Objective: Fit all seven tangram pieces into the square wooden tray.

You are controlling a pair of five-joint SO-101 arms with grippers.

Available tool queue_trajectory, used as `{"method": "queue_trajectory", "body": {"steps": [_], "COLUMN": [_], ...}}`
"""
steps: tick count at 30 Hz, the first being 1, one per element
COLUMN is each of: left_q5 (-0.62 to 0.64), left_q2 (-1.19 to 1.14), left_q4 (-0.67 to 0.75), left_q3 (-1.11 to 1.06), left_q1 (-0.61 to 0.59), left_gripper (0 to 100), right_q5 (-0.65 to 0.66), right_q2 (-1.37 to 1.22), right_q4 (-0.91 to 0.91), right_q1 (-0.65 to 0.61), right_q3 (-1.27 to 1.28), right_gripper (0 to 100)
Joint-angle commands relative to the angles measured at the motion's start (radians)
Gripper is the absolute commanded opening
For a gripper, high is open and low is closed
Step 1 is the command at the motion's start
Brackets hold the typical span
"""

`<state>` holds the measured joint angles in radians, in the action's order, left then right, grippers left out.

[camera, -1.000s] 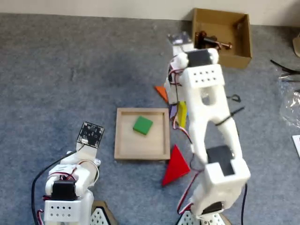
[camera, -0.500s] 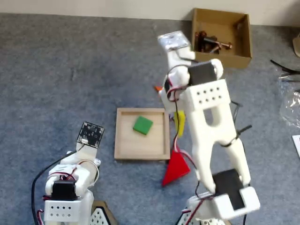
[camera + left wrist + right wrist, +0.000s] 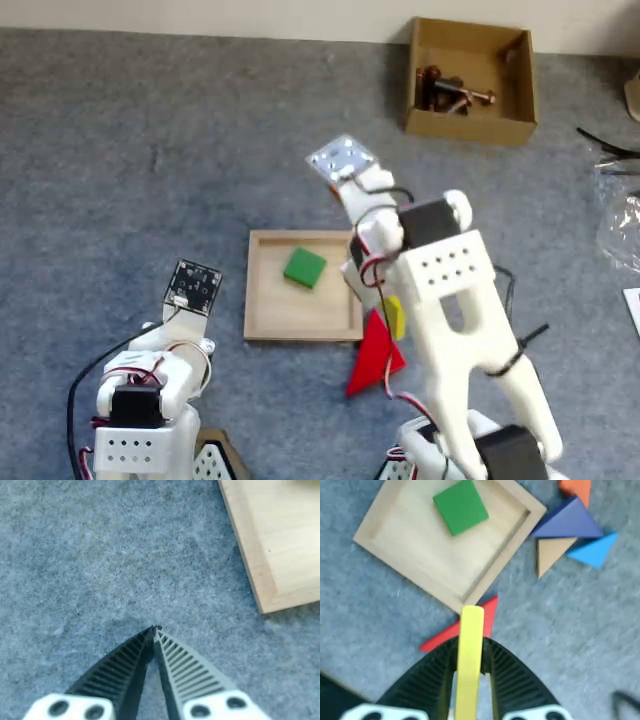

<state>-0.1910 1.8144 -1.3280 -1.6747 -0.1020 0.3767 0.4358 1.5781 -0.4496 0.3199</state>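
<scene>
Where ribbed right tool [image 3: 470, 649] clamps, yellow slab [image 3: 471, 625] protrudes

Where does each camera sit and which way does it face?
High view: fixed overhead, looking down at the wooden tray holding the green square; left arm and right arm show.
Left wrist view: on the left arm, facing down past its shut left end effector at carpet and a tray corner.
Right wrist view: on the right arm, facing down past the right end effector, shut on the yellow piece, at the tray.
Shared: high and right wrist views both show green square and red triangle.
</scene>
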Motion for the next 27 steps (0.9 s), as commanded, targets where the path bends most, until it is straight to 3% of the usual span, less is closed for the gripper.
{"method": "queue_trajectory", "body": {"steps": [1,9,17,27], "left_q5": [0.008,0.008,0.008,0.008], "left_q2": [0.007,0.007,0.007,0.007], "left_q4": [-0.005,-0.005,-0.005,-0.005], "left_q3": [-0.021,-0.021,-0.021,-0.021], "left_q1": [-0.004,-0.004,-0.004,-0.004], "left_gripper": [1,1,1,1], "right_q5": [0.094,0.103,0.1,-0.149], "right_q2": [0.143,0.354,0.381,0.234], "right_q4": [-0.12,-0.367,-0.674,-0.924], "right_q1": [-0.013,-0.007,-0.008,-0.015], "right_q3": [0.124,0.418,0.611,0.616], "right_gripper": [0.5,0.5,0.5,0.6]}}
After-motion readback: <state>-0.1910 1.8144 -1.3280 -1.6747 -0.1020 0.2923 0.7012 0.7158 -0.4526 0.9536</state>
